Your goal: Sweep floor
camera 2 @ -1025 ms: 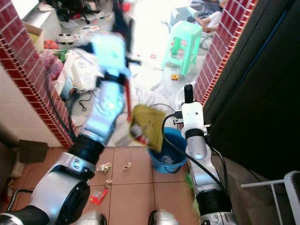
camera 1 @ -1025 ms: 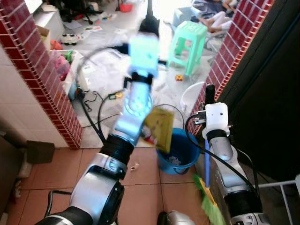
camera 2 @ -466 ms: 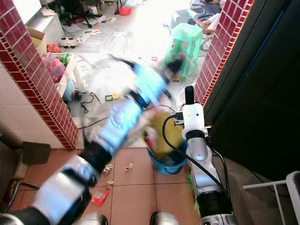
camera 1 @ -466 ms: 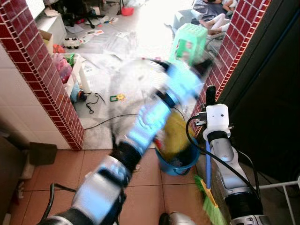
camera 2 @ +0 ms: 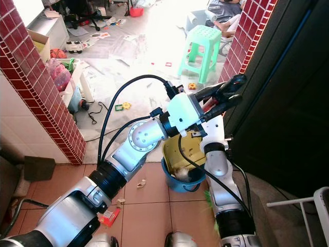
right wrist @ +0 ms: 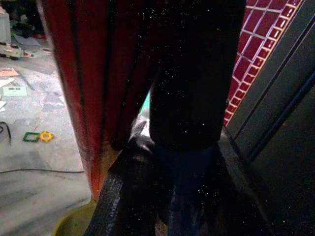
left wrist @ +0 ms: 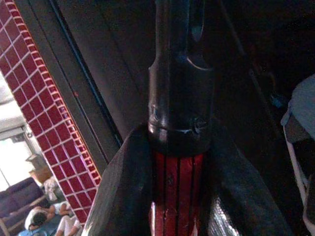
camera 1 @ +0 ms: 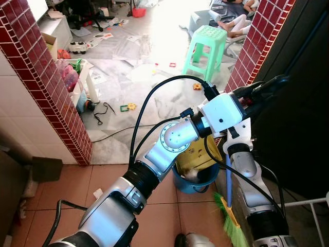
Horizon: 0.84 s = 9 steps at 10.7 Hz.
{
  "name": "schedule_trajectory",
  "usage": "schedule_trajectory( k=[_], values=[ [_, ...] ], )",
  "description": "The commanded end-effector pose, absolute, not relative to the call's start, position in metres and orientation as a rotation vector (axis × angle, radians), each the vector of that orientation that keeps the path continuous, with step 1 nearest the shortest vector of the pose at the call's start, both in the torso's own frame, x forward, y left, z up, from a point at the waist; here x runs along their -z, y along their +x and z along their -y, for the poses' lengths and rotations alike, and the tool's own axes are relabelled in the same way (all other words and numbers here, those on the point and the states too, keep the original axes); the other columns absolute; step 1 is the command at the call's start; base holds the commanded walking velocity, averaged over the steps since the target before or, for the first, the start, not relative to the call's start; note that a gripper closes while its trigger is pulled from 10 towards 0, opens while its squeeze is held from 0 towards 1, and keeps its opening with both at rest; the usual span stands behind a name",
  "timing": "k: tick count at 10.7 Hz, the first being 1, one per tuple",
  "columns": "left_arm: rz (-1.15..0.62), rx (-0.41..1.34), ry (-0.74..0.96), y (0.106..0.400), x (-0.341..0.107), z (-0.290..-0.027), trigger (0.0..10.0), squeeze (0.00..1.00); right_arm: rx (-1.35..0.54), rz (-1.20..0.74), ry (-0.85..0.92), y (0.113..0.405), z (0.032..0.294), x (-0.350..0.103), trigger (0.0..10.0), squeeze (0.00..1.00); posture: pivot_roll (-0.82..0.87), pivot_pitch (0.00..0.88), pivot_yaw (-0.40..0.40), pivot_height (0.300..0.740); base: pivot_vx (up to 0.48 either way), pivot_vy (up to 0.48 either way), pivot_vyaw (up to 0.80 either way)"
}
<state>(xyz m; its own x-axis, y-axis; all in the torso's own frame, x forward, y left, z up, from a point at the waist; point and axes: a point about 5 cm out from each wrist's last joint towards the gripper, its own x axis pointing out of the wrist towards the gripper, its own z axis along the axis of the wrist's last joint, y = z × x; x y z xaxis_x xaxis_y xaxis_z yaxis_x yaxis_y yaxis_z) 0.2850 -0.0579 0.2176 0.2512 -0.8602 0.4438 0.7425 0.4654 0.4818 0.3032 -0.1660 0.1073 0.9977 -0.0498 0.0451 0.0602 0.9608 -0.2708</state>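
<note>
Now I see my left gripper (left wrist: 177,196) clamped on the dustpan handle (left wrist: 178,98), yellow dustpan (camera 1: 198,154) tipped over the blue bucket (camera 1: 194,180); my right gripper (right wrist: 182,206) grips the broom (camera 1: 229,218) beside it.

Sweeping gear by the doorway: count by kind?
Dustpan: 1, yellow, tipped over the bucket
Broom: 1, green bristles, blue handle
Bucket: 1, blue
Total: 3

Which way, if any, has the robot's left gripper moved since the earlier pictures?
Yes: the left gripper swung rightward from beside the green plastic stool toward the dark doorway.
</note>
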Motion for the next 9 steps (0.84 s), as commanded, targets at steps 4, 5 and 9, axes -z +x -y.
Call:
schedule_trajectory(
  k=[4, 5, 9],
  values=[
    [1.017, 0.831, 0.084, 0.291, -0.299, 0.044, 10.0, 0.00, 0.057, 0.071, -0.294, 0.309, 0.166, -0.115, 10.0, 0.00, -0.10, 0.021, -0.030, 0.740, 0.000, 0.000, 0.00],
    [1.065, 0.691, 0.085, 0.303, -0.318, 0.023, 10.0, 0.00, 0.055, 0.072, -0.291, 0.310, 0.165, -0.115, 10.0, 0.00, -0.09, 0.019, -0.031, 0.740, 0.000, 0.000, 0.00],
    [1.041, 0.215, 0.154, 0.337, -0.348, -0.072, 10.0, 0.00, 0.028, 0.068, -0.272, 0.314, 0.158, -0.112, 10.0, 0.00, -0.04, 0.009, -0.045, 0.740, 0.000, 0.000, 0.00]
  ],
)
